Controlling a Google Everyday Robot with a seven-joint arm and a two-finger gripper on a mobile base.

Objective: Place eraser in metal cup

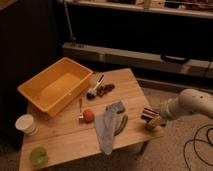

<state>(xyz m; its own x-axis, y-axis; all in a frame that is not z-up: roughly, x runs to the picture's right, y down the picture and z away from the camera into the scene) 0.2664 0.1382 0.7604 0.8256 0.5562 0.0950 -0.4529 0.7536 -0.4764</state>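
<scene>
The small dark block with pale and reddish stripes is part of my gripper, above the right edge of the wooden table (70, 145). My gripper (151, 120) is coming in from the right on the white arm (190, 105); it is open. A small shiny object that looks like the metal cup (92, 94) stands near the table's middle, beside the yellow bin, well to the left of the gripper.
A yellow bin (55, 87) fills the back left. A white paper cup (25, 123) and a green cup (38, 155) stand at the front left. A fork (80, 108), an orange ball (88, 115), a grey cloth (106, 131), a blue-grey pad (116, 106) and a green item (122, 125) lie mid-table.
</scene>
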